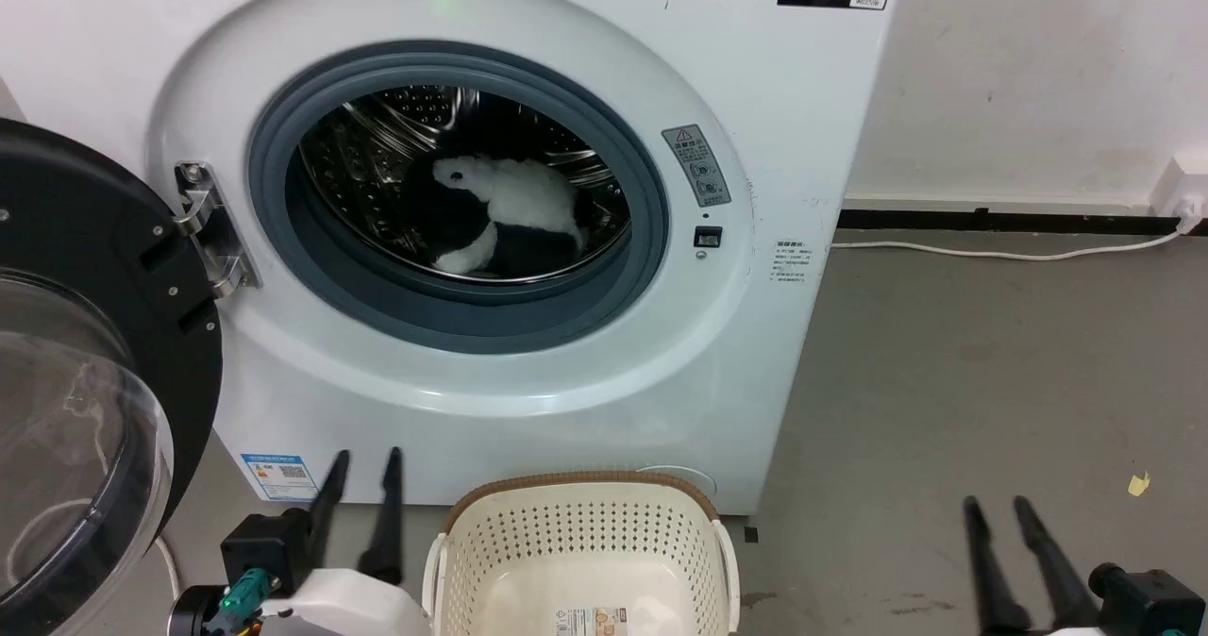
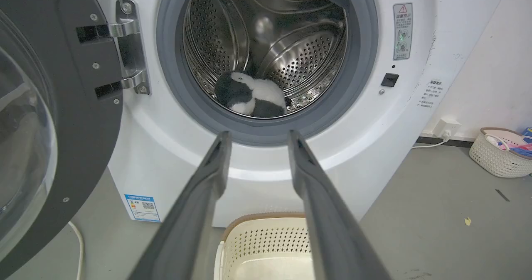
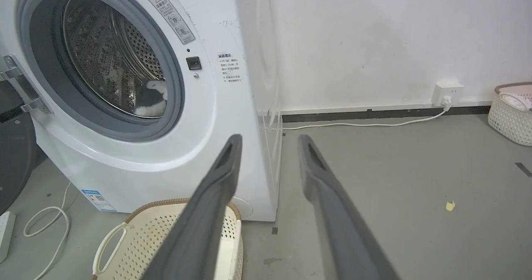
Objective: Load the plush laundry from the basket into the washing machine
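The stuffed toy (image 1: 514,204) is seen lying in the drum of the washing machine (image 1: 783,268). The left gripper (image 1: 365,461) and right gripper (image 1: 996,506) are held low on either side of the basket (image 1: 585,481), fingers parted, nothing gripped.

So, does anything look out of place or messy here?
Only a small yellow scrap lying on the grey floor right of the large white front-loading washing machine. The fluffy black-and-white stuffed toy sits inside its steel drum, as intended.
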Controlling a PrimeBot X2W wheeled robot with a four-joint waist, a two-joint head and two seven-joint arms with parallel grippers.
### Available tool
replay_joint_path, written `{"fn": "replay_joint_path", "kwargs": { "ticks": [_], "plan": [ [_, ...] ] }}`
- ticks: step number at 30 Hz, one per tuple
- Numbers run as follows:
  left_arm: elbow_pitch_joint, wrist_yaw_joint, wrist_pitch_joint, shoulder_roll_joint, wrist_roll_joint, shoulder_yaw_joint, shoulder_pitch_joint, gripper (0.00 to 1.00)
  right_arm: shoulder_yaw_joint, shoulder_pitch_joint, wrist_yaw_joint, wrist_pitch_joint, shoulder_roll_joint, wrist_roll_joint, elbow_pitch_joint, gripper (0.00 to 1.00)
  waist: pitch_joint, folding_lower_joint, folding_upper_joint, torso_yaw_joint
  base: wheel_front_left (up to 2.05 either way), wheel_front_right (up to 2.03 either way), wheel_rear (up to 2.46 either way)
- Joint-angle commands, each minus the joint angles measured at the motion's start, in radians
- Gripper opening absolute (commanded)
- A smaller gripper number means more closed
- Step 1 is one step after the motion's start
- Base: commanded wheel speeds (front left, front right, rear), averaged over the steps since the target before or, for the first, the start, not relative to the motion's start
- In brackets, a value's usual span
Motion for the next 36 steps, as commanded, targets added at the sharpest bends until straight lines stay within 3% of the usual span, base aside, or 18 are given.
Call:
{"fn": "replay_joint_path", "kwargs": {
  "ticks": [1, 36],
  "plan": [
    [0.000, 0.000, 0.000, 0.000, 0.000, 0.000, 0.000, 0.00, 0.000, 0.000, 0.000, 0.000, 0.000, 0.000, 0.000, 0.00, 0.000, 0.0000, 0.0000, 0.000, 0.00, 0.00, 0.00],
    [-0.050, -0.041, 0.063, -0.065, 0.127, 0.083, 0.016, 0.00, 0.017, -0.030, 0.000, 0.053, 0.000, -0.046, -0.031, 0.00, 0.015, 0.0000, 0.0000, -0.035, 0.00, 0.00, 0.00]
  ]
}}
